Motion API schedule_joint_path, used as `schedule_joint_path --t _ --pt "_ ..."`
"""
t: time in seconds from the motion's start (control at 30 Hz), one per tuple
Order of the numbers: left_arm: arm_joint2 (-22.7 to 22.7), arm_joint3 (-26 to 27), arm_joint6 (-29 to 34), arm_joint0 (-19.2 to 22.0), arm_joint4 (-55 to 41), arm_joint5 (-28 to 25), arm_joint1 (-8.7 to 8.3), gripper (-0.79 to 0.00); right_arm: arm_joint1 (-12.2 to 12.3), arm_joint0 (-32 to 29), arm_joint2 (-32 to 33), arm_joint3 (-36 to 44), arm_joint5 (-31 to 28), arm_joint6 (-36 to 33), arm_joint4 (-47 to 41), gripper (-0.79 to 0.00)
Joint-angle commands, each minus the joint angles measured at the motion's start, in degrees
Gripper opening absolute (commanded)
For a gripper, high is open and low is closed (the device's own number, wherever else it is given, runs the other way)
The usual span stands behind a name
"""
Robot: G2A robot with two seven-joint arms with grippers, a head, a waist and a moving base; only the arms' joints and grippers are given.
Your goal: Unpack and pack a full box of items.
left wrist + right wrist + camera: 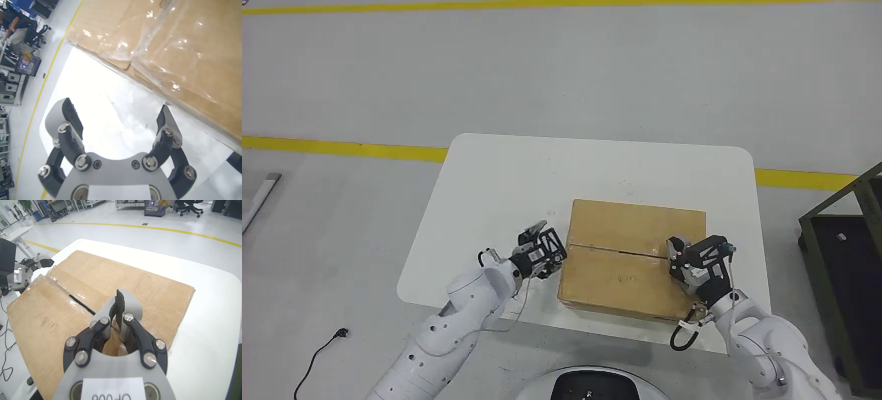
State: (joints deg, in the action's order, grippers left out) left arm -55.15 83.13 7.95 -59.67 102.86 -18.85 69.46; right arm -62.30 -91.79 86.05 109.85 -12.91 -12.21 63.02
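The left gripper (542, 247), jaws apart, sits just beside the left end of one closed, taped box (627, 258) on the table (542, 170). The right gripper (119, 299), jaws together, sits over the box's right end. One rack (842, 280) stands farther right.

On the table (502, 190), toward its right and near side, the box (634, 257). Just beside the box's left wall, above the tabletop, the left gripper (545, 243). Over the box's right end, by the flap seam, the right gripper (676, 247).
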Motion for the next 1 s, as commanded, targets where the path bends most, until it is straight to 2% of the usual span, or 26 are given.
schedule_joint_path --t 0.0,0.1,0.57,0.97 --pt "-0.1 0.0 -0.4 0.2 0.6 2.1 0.14 0.000 0.0 0.0 0.1 0.0 -0.1 0.0 0.0 -0.785" --pt "-0.5 1.1 -1.2 0.1 2.1 5.0 0.26 0.000 0.0 -0.1 0.2 -0.1 -0.4 0.0 0.1 -0.785" --pt "-3.7 5.3 -2.2 -1.6 7.2 10.6 0.12 0.000 -0.3 -0.4 -0.1 0.5 0.1 0.0 0.4 -0.785" --pt "-3.9 4.8 -1.8 0.9 5.4 10.3 1.05 0.000 -0.6 -0.4 -0.1 0.8 0.6 -0.2 0.5 -0.785"
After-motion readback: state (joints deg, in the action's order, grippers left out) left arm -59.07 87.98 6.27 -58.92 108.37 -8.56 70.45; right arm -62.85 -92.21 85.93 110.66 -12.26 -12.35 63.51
